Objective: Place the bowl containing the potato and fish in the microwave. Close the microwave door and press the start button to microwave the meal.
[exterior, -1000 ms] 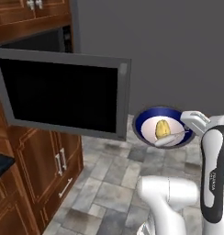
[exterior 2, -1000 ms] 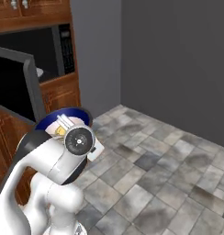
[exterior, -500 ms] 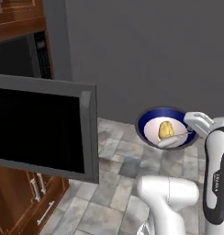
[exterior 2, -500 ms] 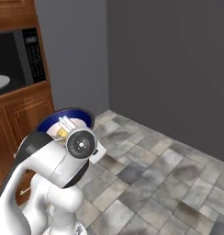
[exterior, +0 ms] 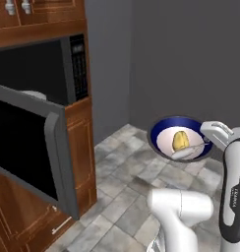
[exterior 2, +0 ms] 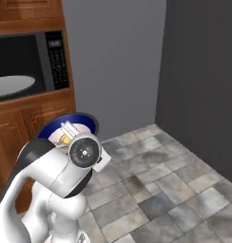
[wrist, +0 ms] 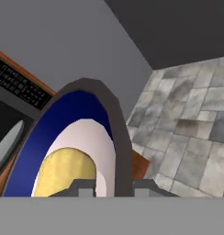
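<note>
One bowl (exterior: 183,140), dark blue on its inner wall and white at the bottom, rides on our gripper (exterior: 210,139), whose jaws are narrowed onto its rim (the hand view shows that rim passing between the two finger tips). We see the potato (exterior: 179,141) sitting yellow in the middle and the fish (exterior: 188,151) lying pale along the lower inner wall. We hold the meal in the air above the tiled floor (exterior: 136,172), well apart from the microwave (exterior: 48,74), whose door (exterior: 31,157) hangs wide open toward us. We judge the carrying step under way; the next move calls for swinging the bowl level past the door's edge and onto the turntable plate (exterior 2: 11,86).
</note>
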Motion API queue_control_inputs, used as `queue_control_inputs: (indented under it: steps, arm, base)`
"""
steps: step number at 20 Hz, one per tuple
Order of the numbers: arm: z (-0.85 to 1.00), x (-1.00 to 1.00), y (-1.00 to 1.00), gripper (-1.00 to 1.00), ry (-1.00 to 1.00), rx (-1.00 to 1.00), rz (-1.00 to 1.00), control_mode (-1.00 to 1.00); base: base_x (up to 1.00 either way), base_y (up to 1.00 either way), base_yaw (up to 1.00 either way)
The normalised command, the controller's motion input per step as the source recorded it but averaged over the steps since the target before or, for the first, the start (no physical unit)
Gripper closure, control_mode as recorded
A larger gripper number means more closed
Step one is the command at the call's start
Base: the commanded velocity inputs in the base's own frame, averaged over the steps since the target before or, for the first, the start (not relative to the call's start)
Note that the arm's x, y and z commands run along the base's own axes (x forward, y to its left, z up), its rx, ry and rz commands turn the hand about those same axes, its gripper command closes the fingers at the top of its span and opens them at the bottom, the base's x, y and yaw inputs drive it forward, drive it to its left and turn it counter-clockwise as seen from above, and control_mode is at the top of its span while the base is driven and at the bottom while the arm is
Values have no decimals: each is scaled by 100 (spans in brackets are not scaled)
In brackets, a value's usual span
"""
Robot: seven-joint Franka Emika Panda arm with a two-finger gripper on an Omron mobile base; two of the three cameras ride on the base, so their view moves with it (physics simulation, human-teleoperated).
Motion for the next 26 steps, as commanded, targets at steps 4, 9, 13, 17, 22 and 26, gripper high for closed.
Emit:
queue_control_inputs:
  steps: [4, 9, 13, 17, 22, 26]
  arm:
    - [0, 0, 0, 100, 0, 0, 0, 100]
    - [0, 0, 0, 100, 0, 0, 0, 100]
    - [0, 0, 0, 100, 0, 0, 0, 100]
    - [0, 0, 0, 100, 0, 0, 0, 100]
    - [0, 0, 0, 100, 0, 0, 0, 100]
    - [0, 0, 0, 100, 0, 0, 0, 100]
  base:
    - [68, -37, 58]
    - [49, -11, 60]
    - [40, 0, 61]
    - [62, 0, 48]
    - [71, -5, 42]
    - [52, 0, 44]
